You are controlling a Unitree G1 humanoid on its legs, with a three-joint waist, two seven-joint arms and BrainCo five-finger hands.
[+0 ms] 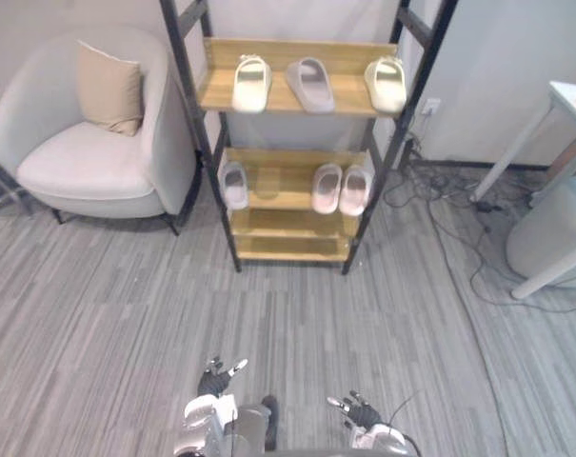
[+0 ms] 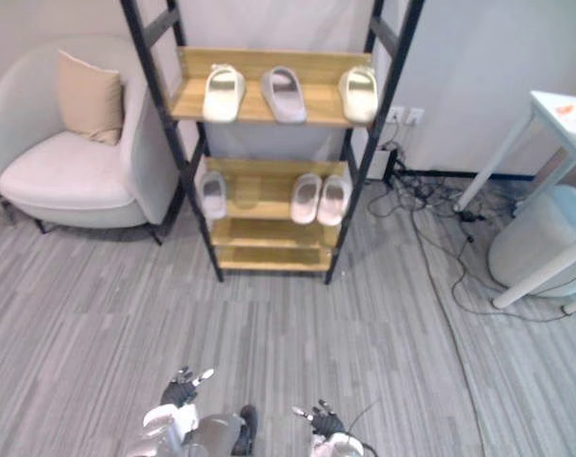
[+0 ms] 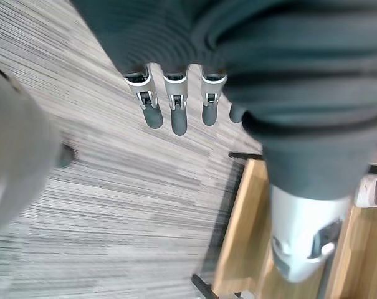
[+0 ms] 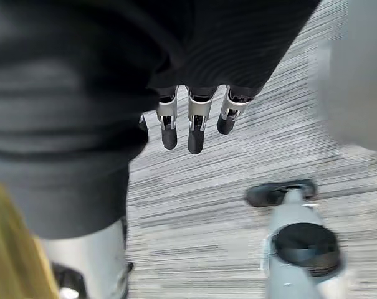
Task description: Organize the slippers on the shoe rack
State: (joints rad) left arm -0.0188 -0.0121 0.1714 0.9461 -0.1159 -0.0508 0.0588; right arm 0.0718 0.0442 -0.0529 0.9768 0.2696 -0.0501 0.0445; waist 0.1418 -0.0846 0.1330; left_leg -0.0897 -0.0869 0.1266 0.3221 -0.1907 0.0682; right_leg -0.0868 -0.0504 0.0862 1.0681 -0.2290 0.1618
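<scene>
Left hand (image 1: 214,381) hangs low, fingers loosely spread and empty, and the right hand (image 1: 359,411) beside it is equally slack and bare. Well ahead of both, the shoe rack (image 1: 278,181) holds three slippers (image 1: 310,84) up top, with a lone slipper (image 1: 234,184) and a pink pair (image 1: 327,188) below. This looks like the approach, so closing in and lifting an arm comes next.

A beige cushion (image 1: 109,88) leans in the grey armchair (image 1: 78,164); cables (image 1: 428,190) trail near perhaps a pouf (image 1: 554,233).
</scene>
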